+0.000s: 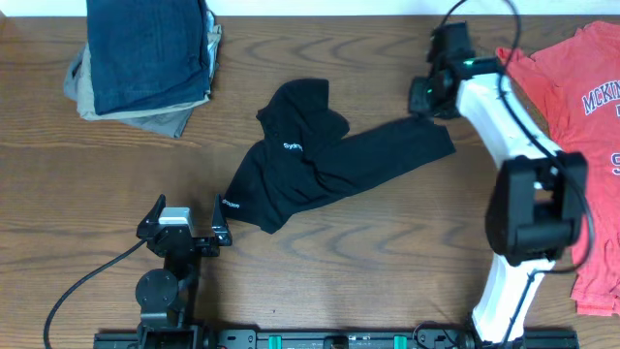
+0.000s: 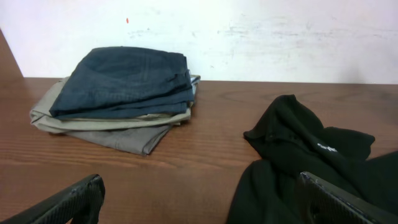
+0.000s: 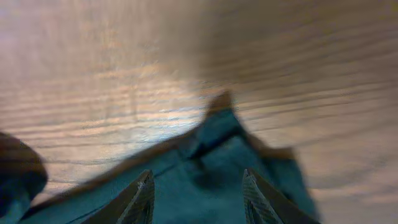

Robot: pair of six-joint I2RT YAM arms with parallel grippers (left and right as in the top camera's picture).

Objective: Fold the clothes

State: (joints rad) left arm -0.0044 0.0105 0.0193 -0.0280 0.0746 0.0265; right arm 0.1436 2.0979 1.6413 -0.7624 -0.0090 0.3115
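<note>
The right hand (image 3: 198, 198) has its two fingers partly open and pinches nothing. It hovers low over the right-hand end of the black T-shirt (image 1: 329, 160), and in the blurred wrist view a hem corner of the cloth pokes out between and just past the fingertips. The left hand (image 1: 187, 209) is spread and also empty. It sits just beside the shirt's lower left edge, close to a bit of small white lettering. The shirt itself lies in the middle of the worktop (image 1: 387, 262) as a rumpled diagonal heap, with its upper left part bunched up and doubled over the rest. To the right of the shirt, well apart from it, a coral-red T-shirt (image 1: 581, 116) lies spread out and partly hidden by the right arm. Up and to the left of the shirt is a stack of folded jeans (image 1: 145, 48) on khaki trousers (image 1: 145, 114). The black cloth looks light, limp and thin, so it should drape and slide easily over the wood and keep no shape by itself. Pinching it in the middle would probably just drag up a wad. The hem corners and shoulder seams seem the better places to grip: the right hand could take the corner beneath it and the left the nearest edge, then pull it flat before folding.
</note>
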